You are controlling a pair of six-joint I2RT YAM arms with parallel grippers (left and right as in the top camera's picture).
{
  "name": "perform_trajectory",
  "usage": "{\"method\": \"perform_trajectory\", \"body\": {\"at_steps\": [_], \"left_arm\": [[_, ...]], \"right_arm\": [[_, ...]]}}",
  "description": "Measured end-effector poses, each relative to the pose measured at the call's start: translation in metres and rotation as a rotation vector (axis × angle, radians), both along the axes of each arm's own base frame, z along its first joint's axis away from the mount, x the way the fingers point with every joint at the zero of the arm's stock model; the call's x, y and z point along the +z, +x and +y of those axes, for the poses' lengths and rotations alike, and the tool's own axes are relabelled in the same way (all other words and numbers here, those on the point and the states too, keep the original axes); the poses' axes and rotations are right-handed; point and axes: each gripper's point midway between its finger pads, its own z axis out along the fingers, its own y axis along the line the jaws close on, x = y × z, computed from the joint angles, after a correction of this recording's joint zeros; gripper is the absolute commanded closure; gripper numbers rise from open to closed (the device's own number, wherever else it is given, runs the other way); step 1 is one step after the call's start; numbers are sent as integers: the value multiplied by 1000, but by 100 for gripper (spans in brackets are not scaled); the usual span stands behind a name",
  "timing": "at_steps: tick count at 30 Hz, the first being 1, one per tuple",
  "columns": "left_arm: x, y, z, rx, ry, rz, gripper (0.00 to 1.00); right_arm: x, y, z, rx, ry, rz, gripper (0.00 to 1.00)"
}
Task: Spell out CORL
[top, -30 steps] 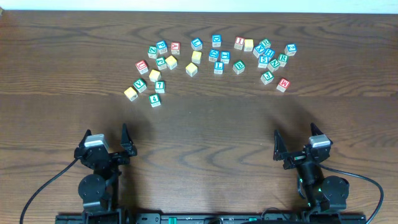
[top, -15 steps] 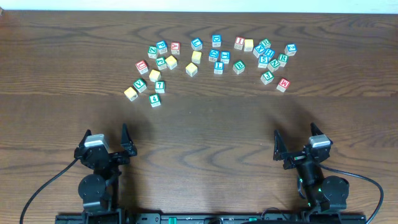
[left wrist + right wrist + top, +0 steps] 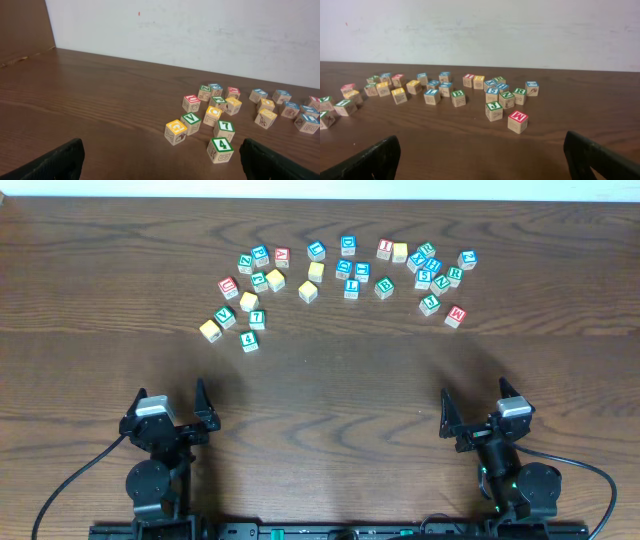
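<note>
Near the front edge of the surface point(image 3: 330, 385), left end effector point(image 3: 171, 404) and right end effector point(image 3: 477, 404) both sit released and empty, arms folded low. No letter placed yet; first pick pending. Toward the back edge: blue L cube point(image 3: 351, 288) mid-scatter, green R cube point(image 3: 455, 274) toward the right. C and O unreadable. Next needs a long forward reach.

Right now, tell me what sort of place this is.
Probably a robotics lab bench: a wood-grain table against a plain white wall, the left arm and right arm mounted at its near edge, alphabet cubes scattered toward the wall.
</note>
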Motion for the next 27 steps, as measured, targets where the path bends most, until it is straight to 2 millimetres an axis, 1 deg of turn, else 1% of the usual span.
{"method": "perform_trajectory", "body": {"at_steps": [27], "left_arm": [[0,0,0,-1,0,-1,2]], "right_arm": [[0,0,0,0,0,0,1]]}}
